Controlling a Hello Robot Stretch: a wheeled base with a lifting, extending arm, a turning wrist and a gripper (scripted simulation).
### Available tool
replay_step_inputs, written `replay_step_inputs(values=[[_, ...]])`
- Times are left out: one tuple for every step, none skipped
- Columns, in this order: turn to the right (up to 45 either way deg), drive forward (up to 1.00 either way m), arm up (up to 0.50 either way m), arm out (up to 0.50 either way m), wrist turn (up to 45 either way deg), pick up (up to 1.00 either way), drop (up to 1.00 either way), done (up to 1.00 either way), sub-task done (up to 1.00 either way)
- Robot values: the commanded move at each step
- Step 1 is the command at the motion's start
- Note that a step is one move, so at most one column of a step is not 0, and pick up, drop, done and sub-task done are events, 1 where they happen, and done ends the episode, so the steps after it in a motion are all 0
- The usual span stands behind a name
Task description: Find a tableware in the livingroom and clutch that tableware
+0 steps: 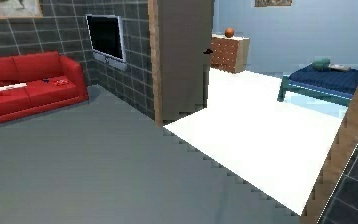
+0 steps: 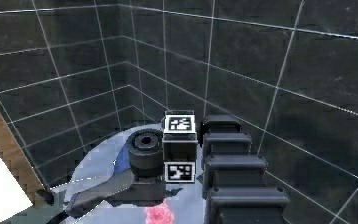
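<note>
Dark arm (image 2: pixel 237 190), pink blob (image 2: pixel 162 215) cut off below, hand (image 2: pixel 87 195) before round tabletop (image 2: pixel 105 158), grasp unclear.

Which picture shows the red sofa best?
The forward view: the red sofa sits at its left, seat and backrest plain to see. The arm side view faces a dark tiled wall, with the arm in front.

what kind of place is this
Probably a living room in a house: a red sofa stands against a dark tiled wall with a wall TV nearby. The doorway beyond opens onto a bedroom with a blue bed.
</note>
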Motion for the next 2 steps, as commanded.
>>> replay_step_inputs(values=[[0.0,0.00,0.00,0.00,45.0,0.00,0.00,0.00,0.00],[0.0,0.00,0.00,0.00,15.0,0.00,0.00,0.00,0.00]])
